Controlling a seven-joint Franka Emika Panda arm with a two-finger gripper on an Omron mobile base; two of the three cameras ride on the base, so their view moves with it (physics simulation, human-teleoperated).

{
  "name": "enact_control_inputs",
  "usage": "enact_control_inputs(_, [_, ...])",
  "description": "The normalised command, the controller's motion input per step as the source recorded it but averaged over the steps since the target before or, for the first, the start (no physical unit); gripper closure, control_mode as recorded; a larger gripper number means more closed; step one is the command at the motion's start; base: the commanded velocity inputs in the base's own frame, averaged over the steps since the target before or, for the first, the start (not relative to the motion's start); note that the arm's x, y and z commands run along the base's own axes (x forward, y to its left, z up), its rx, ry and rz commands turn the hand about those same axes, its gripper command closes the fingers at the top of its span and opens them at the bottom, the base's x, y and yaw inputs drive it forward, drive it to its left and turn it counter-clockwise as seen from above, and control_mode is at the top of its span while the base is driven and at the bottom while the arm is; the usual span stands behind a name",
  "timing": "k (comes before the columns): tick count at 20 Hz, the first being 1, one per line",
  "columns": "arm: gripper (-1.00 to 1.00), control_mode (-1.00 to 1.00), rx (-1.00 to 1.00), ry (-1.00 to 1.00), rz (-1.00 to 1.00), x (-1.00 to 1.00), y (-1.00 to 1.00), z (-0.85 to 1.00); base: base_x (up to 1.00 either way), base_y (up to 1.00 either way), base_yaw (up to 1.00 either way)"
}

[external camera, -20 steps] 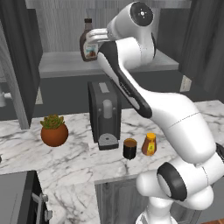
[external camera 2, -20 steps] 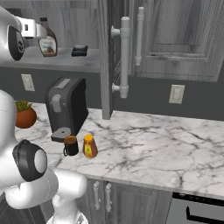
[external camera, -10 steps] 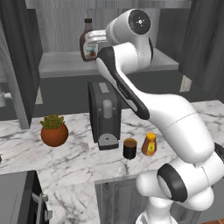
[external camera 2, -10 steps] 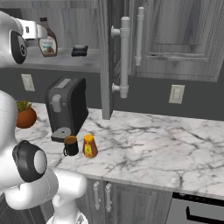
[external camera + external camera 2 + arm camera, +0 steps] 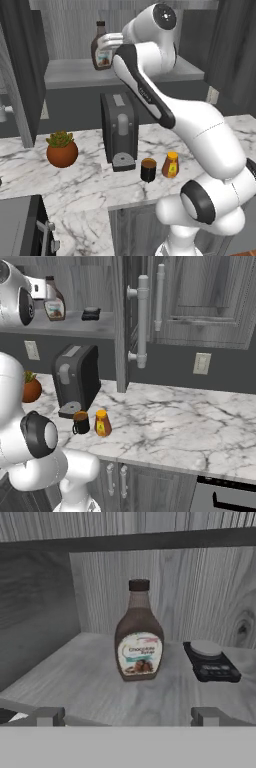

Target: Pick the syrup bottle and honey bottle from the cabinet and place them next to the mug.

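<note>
The syrup stands upright on the cabinet shelf, dead ahead of my claw, with a bare strip of shelf between us. My two fingertips sit wide apart, as far open as they go, and they hold nothing. From the left base view the syrup shows just past my wrist, near the left end of the shelf; from the right base view it stands beside my forearm.

Over the last second my arm has shifted a little in front of the cabinet, lining up on the bottle, while my fingers have stayed fully open. The bottle itself has not budged. I judge this to be the approach for the second pick: the honey is already down on the marble counter, just beside the mug, so half the job looks done. What remains is to push forward until the syrup's body sits between my fingers, close, lift, and carry it down to the same spot.

The label reads "Chocolate" across a white panel with a second word below it that I take for "Syrup", though it is too blurred to be sure. There is a teal band and a small picture beneath. No brand name is legible.

To the bottle's right on the shelf lies a small dark scale, apart from it. I should keep my right finger clear of it going in.
</note>
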Motion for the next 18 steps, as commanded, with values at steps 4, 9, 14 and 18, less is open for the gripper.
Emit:
enact_control_inputs(4, [-1.0,-1.0,0.0,0.18,0.06,0.31,0.0,0.0,0.0,0.0,0.0])
enact_control_inputs(9, [-1.0,-1.0,0.0,-0.05,0.01,0.19,0.0,0.0,0.0,0.0,0.0])
enact_control_inputs(14, [-1.0,-1.0,0.0,-0.02,0.0,0.35,0.0,0.0,0.0,0.0,0.0])
enact_control_inputs(18, [-1.0,-1.0,0.0,0.0,0.0,0.29,0.0,0.0,0.0,0.0,0.0])
